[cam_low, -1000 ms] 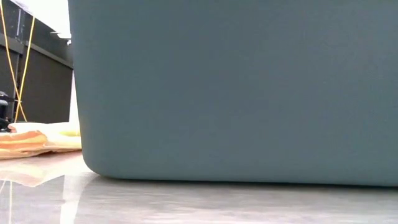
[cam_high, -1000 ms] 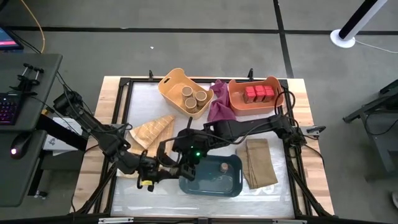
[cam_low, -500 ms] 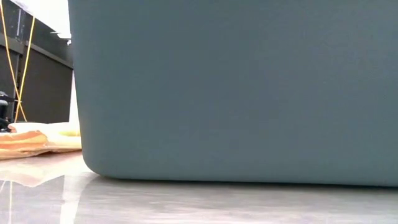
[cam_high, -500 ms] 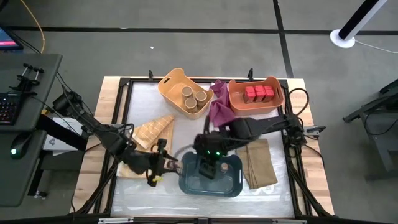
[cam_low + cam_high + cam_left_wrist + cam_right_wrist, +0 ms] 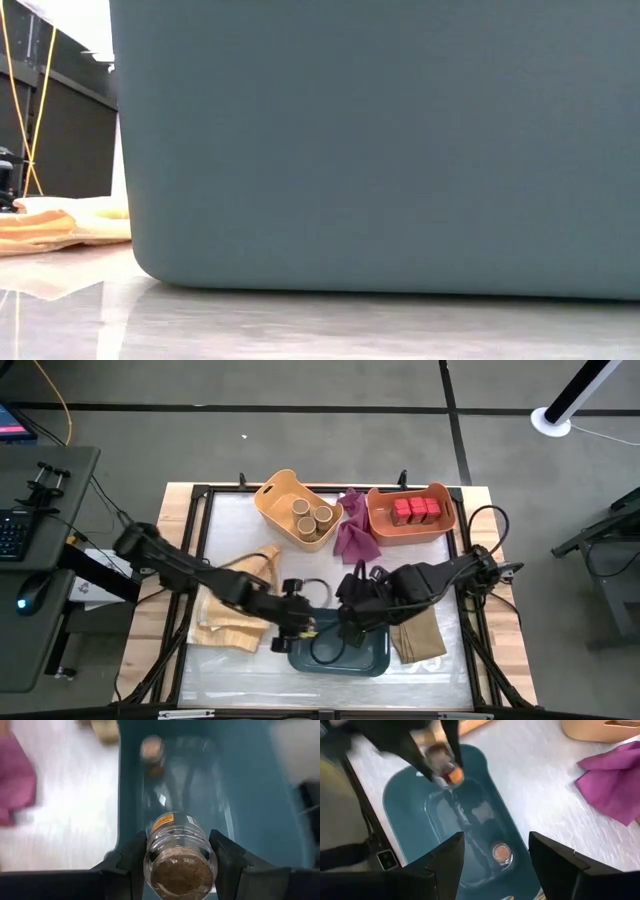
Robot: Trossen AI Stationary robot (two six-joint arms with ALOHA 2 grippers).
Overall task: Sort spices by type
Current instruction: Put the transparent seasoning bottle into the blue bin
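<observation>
Table: pale wood rim, glossy white top. Teal bin: smooth plastic, rounded corners, at the near middle; its flat wall fills the low view. Left gripper: over the bin's left end, jaws partly closed on a small jar, clear ribbed glass, orange label, brown cork-like top facing the wrist camera. Second jar: same kind, upright on the bin floor, apart from the held one. Right gripper: over the bin's right part, dark fingers spread wide, holding nothing. Yellow bin: rounded, at the far side, holding three tan cardboard cylinders, upright and touching. Orange bin: to its right, holding a row of three red boxy tins. Magenta cloth: crumpled, between those two bins. Tan cloths: one folded flat right of the teal bin, one rumpled under the left arm.
</observation>
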